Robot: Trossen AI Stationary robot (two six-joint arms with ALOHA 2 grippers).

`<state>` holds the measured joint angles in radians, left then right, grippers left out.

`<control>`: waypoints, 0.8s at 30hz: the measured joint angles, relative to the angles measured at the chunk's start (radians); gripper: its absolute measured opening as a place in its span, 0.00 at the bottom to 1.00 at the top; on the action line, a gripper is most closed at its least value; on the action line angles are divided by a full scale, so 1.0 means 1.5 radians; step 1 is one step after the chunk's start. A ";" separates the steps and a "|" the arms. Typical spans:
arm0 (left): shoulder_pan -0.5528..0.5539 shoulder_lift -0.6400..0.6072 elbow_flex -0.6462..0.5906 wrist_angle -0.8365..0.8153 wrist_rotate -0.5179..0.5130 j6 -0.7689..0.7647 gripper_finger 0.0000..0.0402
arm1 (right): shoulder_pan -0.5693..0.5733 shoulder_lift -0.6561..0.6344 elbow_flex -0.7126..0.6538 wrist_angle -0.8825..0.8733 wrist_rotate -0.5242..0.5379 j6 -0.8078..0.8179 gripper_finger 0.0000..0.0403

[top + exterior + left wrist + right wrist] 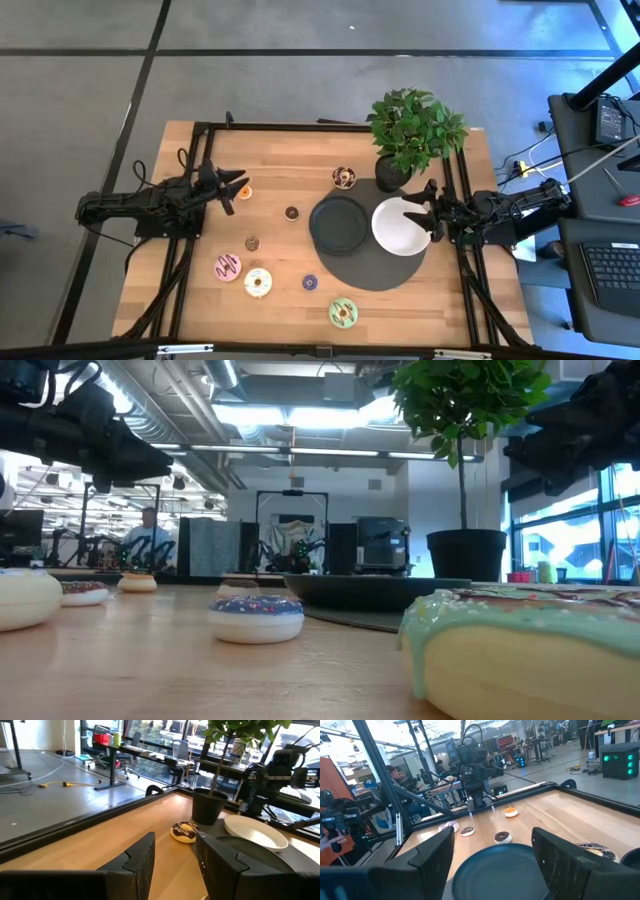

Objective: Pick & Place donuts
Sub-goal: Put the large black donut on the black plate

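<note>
We judge the donuts, such as the pink-iced donut [227, 267] and green-iced donut [343, 313] scattered on the tabletop [280, 160], light, stiff and smooth, best pinched across the ring; both the left tool [236, 188] and right tool [421, 212] hover released and empty.

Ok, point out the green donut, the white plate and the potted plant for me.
green donut [343, 313], high view, on its icing ring.
white plate [392, 232], high view, on its bare inner surface.
potted plant [415, 125], high view, on its leaves.

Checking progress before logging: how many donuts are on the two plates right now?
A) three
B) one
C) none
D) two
C: the black plate and white plate are both bare; the donuts, like the green one, lie on the table.
</note>
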<state>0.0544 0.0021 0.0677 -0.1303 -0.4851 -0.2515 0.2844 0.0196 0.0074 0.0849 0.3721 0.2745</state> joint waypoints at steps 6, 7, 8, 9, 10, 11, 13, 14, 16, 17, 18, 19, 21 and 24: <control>0.000 0.000 0.000 0.000 0.014 0.002 0.41 | 0.000 0.000 0.000 0.000 0.000 -0.038 0.67; 0.000 0.000 0.000 0.000 0.016 0.006 0.42 | 0.000 0.000 0.000 -0.001 0.000 -0.051 0.67; 0.000 0.000 0.000 0.000 0.015 0.010 0.44 | 0.000 0.000 0.000 -0.004 0.000 -0.065 0.67; 0.000 0.000 0.000 0.000 0.010 0.012 0.46 | 0.000 0.000 0.000 -0.007 0.000 -0.069 0.67; 0.000 0.000 0.000 0.000 0.005 0.012 0.47 | 0.000 0.000 0.000 -0.009 0.000 -0.075 0.67; 0.000 0.000 0.000 0.000 0.001 0.012 0.48 | 0.000 0.000 0.000 -0.009 0.000 -0.080 0.67; 0.000 0.000 0.000 0.000 -0.007 0.002 0.50 | 0.000 0.000 0.000 -0.009 0.000 -0.081 0.67; 0.000 0.000 0.000 0.000 -0.008 -0.003 0.50 | 0.000 0.000 0.000 -0.008 0.000 -0.081 0.67; 0.000 0.000 0.000 0.000 -0.008 -0.019 0.50 | 0.000 0.000 0.000 -0.008 0.000 -0.081 0.67; 0.000 0.000 0.000 0.000 -0.008 -0.025 0.50 | 0.000 0.000 0.000 -0.009 0.000 -0.081 0.67; 0.000 0.000 0.000 0.000 -0.008 -0.032 0.50 | 0.000 0.000 0.000 -0.008 0.000 -0.081 0.67; 0.000 0.000 0.000 0.000 -0.008 -0.034 0.49 | 0.000 0.000 0.000 -0.008 0.000 -0.081 0.67; 0.000 0.000 0.000 0.000 -0.008 -0.033 0.49 | 0.000 0.000 0.000 -0.008 0.000 -0.082 0.67; 0.000 0.000 0.000 0.002 -0.008 -0.035 0.49 | 0.000 0.000 0.000 -0.008 0.000 -0.082 0.67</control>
<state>0.0544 0.0022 0.0675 -0.1270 -0.4970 -0.3038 0.2844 0.0196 0.0071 0.0723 0.3718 0.1509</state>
